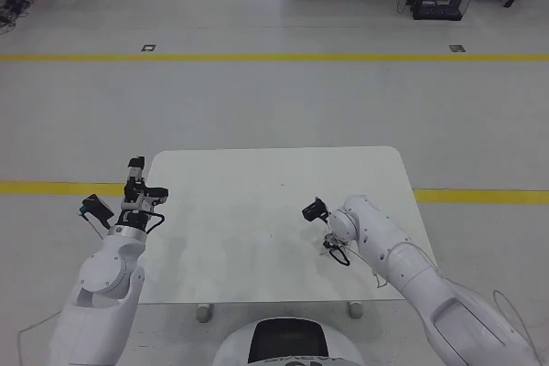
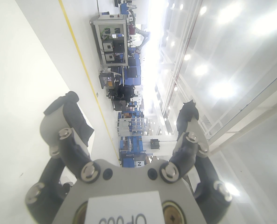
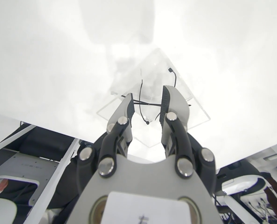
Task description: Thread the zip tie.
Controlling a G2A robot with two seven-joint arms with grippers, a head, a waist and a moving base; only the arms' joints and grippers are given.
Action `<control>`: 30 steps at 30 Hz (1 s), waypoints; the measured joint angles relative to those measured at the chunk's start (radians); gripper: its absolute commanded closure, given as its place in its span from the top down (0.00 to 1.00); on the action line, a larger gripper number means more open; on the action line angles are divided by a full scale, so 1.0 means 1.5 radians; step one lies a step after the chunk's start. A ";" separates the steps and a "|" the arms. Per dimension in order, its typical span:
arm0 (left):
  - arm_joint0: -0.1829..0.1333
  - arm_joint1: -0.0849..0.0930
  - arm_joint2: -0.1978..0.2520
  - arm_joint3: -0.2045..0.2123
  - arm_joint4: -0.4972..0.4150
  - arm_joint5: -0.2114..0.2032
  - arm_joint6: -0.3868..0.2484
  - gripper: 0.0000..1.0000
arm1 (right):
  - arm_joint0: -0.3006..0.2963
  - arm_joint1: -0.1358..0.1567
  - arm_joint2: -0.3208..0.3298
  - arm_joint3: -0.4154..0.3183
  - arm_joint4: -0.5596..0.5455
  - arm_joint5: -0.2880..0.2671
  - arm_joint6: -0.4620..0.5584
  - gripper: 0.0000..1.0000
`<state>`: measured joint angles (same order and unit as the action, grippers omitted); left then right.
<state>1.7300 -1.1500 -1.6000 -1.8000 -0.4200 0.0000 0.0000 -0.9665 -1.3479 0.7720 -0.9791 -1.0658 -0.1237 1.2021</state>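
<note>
- Zip ties (image 3: 140,94), black, crossed on clear plate (image 3: 194,110) atop white table (image 1: 256,201), lying just beyond the fingertips, in line with the gap
- Right gripper (image 3: 148,93) pointed down at them, jaws apart, clamping nothing, arm bent over table's right part
- Left gripper (image 2: 129,101) spread wide at table's left edge, aimed outward toward hall with yellow floor line (image 1: 274,58)

Crossed zip ties (image 3: 140,103), below right end effector (image 3: 148,93)

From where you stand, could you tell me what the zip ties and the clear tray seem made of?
Zip ties: thin, black, curving strips, likely matte flexible plastic. Clear tray: see-through, with bright glossy edges, probably acrylic, though glass is possible.
</note>
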 measured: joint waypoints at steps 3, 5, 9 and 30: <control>0.000 0.000 0.000 0.000 0.000 0.000 0.000 1.00 | -0.002 0.003 0.007 0.001 0.011 -0.023 0.004 0.32; 0.000 0.000 0.000 0.000 0.000 0.000 0.000 1.00 | -0.001 0.004 0.010 0.004 0.016 -0.037 0.007 0.35; 0.000 0.000 0.000 0.000 0.000 0.000 0.000 1.00 | 0.002 0.005 0.012 0.012 0.024 -0.062 0.013 0.34; 0.000 0.000 0.000 0.000 0.000 0.000 0.000 1.00 | 0.035 -0.017 -0.037 0.075 0.001 -0.064 0.006 0.16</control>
<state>1.7300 -1.1500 -1.6000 -1.8000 -0.4200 0.0000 0.0000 -0.9143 -1.3739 0.7167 -0.8673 -1.0644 -0.2196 1.2107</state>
